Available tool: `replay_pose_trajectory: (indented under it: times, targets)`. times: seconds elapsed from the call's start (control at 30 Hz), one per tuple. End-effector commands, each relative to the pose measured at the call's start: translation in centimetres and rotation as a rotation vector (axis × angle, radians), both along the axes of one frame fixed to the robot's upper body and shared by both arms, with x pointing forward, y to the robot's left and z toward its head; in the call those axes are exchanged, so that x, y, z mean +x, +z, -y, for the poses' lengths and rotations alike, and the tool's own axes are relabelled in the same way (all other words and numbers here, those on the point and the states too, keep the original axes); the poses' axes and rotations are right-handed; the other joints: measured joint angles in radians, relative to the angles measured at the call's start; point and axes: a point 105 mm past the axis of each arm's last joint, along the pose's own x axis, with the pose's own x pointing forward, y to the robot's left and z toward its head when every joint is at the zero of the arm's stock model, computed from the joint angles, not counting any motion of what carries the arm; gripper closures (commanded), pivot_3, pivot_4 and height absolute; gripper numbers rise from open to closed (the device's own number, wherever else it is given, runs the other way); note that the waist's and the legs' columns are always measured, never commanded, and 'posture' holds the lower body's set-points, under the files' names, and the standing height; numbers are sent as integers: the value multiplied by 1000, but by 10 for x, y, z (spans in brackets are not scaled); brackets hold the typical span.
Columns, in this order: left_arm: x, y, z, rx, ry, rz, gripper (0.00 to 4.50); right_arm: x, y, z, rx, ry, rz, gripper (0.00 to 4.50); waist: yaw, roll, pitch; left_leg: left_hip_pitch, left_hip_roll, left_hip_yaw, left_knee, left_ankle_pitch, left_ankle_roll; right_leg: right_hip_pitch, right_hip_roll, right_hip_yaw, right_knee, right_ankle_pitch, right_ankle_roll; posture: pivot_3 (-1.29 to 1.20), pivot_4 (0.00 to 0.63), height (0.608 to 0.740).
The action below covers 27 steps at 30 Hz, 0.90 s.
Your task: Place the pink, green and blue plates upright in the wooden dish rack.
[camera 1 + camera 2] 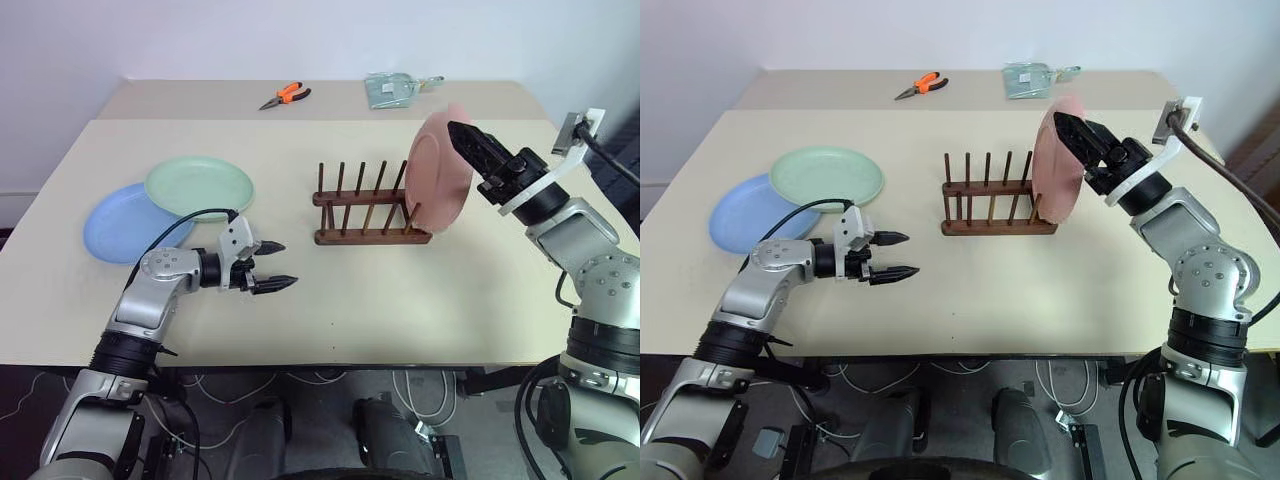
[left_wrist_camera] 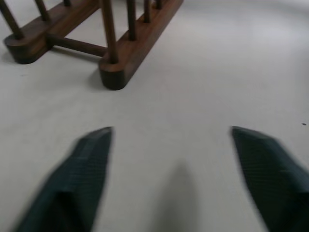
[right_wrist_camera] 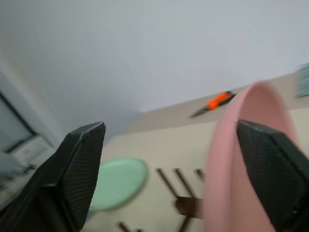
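Note:
The pink plate (image 1: 438,172) stands on edge at the right end of the wooden dish rack (image 1: 362,206). My right gripper (image 1: 458,130) is open at the plate's upper rim; in the right wrist view its fingers (image 3: 79,159) are spread wide with the pink plate (image 3: 231,164) close ahead. The green plate (image 1: 200,186) lies flat at the table's left, overlapping the blue plate (image 1: 125,224). My left gripper (image 1: 278,264) hovers low over the table in front of and left of the rack, open and empty, with the rack's end (image 2: 113,72) just ahead.
Orange-handled pliers (image 1: 286,96) and a clear plastic dustpan (image 1: 392,90) lie on the far table section. The table's front edge (image 1: 330,362) runs beneath my left arm. Several rack slots left of the pink plate are free.

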Motion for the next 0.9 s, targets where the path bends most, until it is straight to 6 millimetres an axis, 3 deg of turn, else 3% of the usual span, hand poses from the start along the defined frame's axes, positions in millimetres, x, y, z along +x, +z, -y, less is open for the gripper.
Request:
replay_pose_trajectory:
  times: [0.03, 0.1, 0.2, 0.23, 0.33, 0.43, 0.57, 0.73, 0.9]
  targets:
    - [14, 29, -16, -73, 101, 77, 33, -14, 39, 7, -129, -80, 183, 461, 0, 0, 0, -1, 0, 0, 0, 0, 0, -1, 0, 0, 0, 0, 0, 0, 150, 732]
    - [18, 37, -21, -98, 142, 103, 33, -17, 45, 8, -183, -105, 215, 461, 0, 0, 0, -5, 0, 0, 1, 0, 0, -5, 0, 0, 1, 0, 0, 0, 150, 732]
    - [35, 77, -49, -239, 330, 197, 33, -31, 57, 3, -365, -117, 290, 461, 0, 1, 0, -6, 0, -1, 2, 0, 0, -6, 1, 0, 1, 1, 1, 0, 150, 732]
    - [44, 92, -65, -277, 442, 256, 2, -35, 57, -4, -453, -102, 310, 231, 0, 0, 0, -7, 0, -1, 2, 0, 0, -7, 1, 0, 2, 1, 1, 0, 150, 732]
    - [64, 118, -105, -387, 730, 313, 2, -44, 54, -26, -607, -55, 351, 231, -2, -1, 0, -7, 0, -2, 2, 0, 0, -6, 1, -1, 2, 2, 4, 0, 150, 732]
    - [72, 133, -140, -492, 947, 312, 2, -52, 45, -53, -669, 34, 380, 231, -6, -1, 0, -6, 0, -2, 2, 0, 0, -6, 2, -1, 2, 3, 6, 0, 150, 732]
    - [73, 117, -156, -518, 1052, 156, 2, -58, 26, -77, -699, 134, 367, 231, -3, -2, 1, -6, 0, -2, 2, 0, 0, -6, 2, -1, 2, 4, 8, 0, 150, 732]
    - [69, 91, -179, -644, 1217, -43, 2, -59, 9, -85, -703, 181, 339, 231, 2, -7, 3, -7, -1, -2, 3, 0, 0, -6, 2, -1, 2, 5, 8, 0, 150, 732]
    - [70, 67, -170, -679, 1246, -213, 2, -57, 5, -83, -708, 171, 330, 231, 3, -9, 4, -7, -1, -3, 3, 0, 0, -5, 2, -2, 2, 5, 8, 0, 150, 732]
